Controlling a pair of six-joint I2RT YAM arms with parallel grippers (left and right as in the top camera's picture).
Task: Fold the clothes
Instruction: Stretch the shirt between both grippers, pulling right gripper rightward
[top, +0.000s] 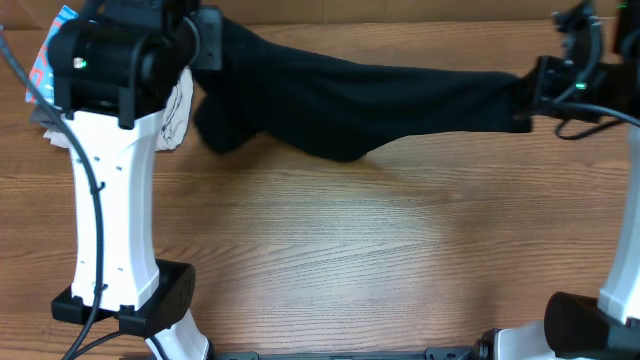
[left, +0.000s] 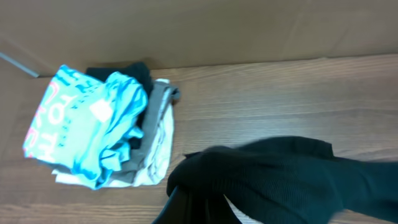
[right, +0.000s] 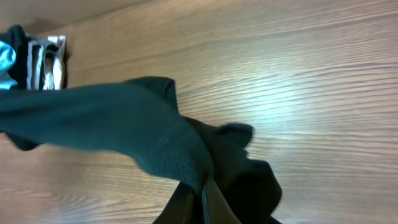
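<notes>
The black garment (top: 360, 105) hangs stretched between my two grippers above the far part of the wooden table, sagging in the middle. My left gripper (top: 207, 40) is shut on its left end at the far left; in the left wrist view the fabric (left: 292, 180) drapes over the fingers (left: 199, 202). My right gripper (top: 530, 95) is shut on its right end at the far right; in the right wrist view the cloth (right: 124, 130) bunches over the fingers (right: 202, 190). No logo or tag shows.
A pile of folded clothes, a light blue shirt (left: 87, 121) on grey and beige garments (left: 155, 143), lies at the far left, partly hidden by my left arm (top: 110, 150). A cardboard wall (left: 205, 31) stands behind the table.
</notes>
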